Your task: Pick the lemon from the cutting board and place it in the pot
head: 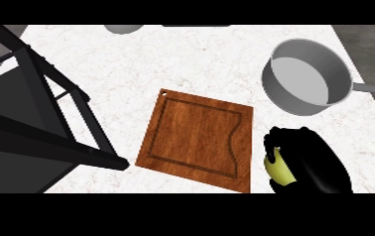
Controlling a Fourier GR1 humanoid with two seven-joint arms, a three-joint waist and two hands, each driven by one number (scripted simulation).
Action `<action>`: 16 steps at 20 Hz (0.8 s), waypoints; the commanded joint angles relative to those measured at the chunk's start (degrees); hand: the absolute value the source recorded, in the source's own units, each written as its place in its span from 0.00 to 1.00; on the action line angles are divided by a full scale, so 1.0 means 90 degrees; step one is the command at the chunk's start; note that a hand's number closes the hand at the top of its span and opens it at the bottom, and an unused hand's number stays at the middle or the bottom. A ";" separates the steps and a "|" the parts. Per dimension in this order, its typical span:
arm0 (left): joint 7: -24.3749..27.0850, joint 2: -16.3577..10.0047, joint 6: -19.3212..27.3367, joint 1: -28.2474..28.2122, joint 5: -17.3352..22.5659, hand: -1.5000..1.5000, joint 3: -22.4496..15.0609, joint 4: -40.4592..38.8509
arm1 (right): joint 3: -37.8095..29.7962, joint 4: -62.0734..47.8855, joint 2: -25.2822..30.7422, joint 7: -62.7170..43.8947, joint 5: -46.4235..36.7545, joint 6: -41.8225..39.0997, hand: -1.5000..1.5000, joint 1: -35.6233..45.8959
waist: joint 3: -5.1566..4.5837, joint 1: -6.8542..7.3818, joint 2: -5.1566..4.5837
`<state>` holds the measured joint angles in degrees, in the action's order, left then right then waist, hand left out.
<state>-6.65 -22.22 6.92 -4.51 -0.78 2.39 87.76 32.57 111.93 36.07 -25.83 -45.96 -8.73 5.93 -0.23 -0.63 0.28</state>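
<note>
At the frame's lower right, the right hand (313, 161) curls round the smooth yellow lemon (278, 167), just beside the grooved wooden cutting board (194, 138). It is best carried level toward the upper right and lowered inside the round grey metal pot (338, 74) on the pale marbled table (110, 61) before the hand opens.

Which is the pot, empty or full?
Empty: only bare grey floor shows inside the pot. The right hand, curled round the lemon, is beside the cutting board.

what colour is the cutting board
The cutting board is reddish-brown wood, with a darker groove inside its edge; head view.
</note>
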 commanded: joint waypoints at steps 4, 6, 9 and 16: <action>-0.0028 0.0191 0.0154 0.0039 -0.0078 0.50 -0.0017 0.0159 | -0.1291 0.1560 0.0448 -0.0294 -0.0437 0.0791 1.00 -0.0236 | 0.0027 -0.0106 0.0016; 0.0086 0.0051 -0.0086 0.0153 0.0076 0.50 0.0156 -0.0041 | -0.1972 0.1785 0.0380 -0.0258 0.0399 0.0515 1.00 -0.0088 | 0.0025 -0.0036 -0.0012; -0.0322 0.0095 -0.0044 0.0574 0.0007 0.50 0.0085 0.0003 | -0.2620 0.1918 0.0169 -0.0396 0.1078 0.0406 1.00 0.0057 | 0.0028 -0.0023 -0.0024; 0.0021 0.0097 -0.0312 0.0476 -0.0030 0.50 0.0280 -0.0185 | -0.3958 0.1052 -0.0003 0.0415 0.2139 0.0243 1.00 0.0403 | 0.0025 0.0073 -0.0031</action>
<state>-6.35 -21.56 4.75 -2.32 -1.10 4.05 85.81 2.79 123.80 36.61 -23.81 -31.58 -4.52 6.69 -0.17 -0.21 -0.04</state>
